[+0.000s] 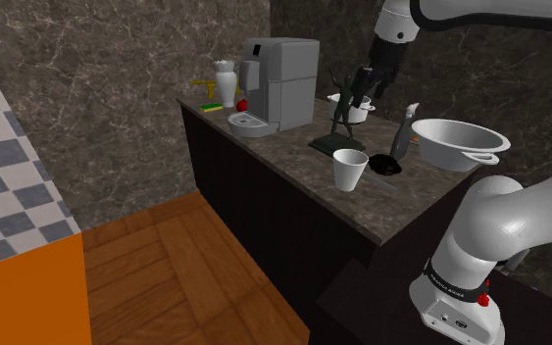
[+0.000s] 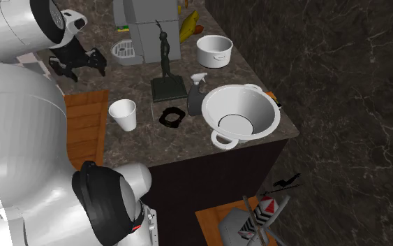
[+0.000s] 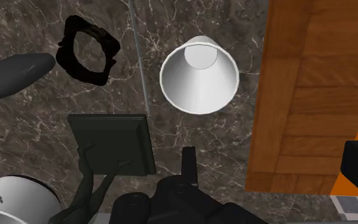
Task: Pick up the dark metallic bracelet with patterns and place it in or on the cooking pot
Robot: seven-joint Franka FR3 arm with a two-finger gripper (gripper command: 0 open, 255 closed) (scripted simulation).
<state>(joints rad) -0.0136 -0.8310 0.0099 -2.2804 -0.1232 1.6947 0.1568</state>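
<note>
light: dim, diffuse | shadows: soft, faint | tone: dark overall

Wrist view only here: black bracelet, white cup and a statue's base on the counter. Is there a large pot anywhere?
Observer: Yes, a wide white two-handled pot stands at the end of the counter, just beyond the spray bottle from the bracelet.
Operator: Anything inside?
Observer: No, its inside is bare.
Operator: And the gripper?
Observer: The gripper hangs open, high above the counter, near the statue.
</note>
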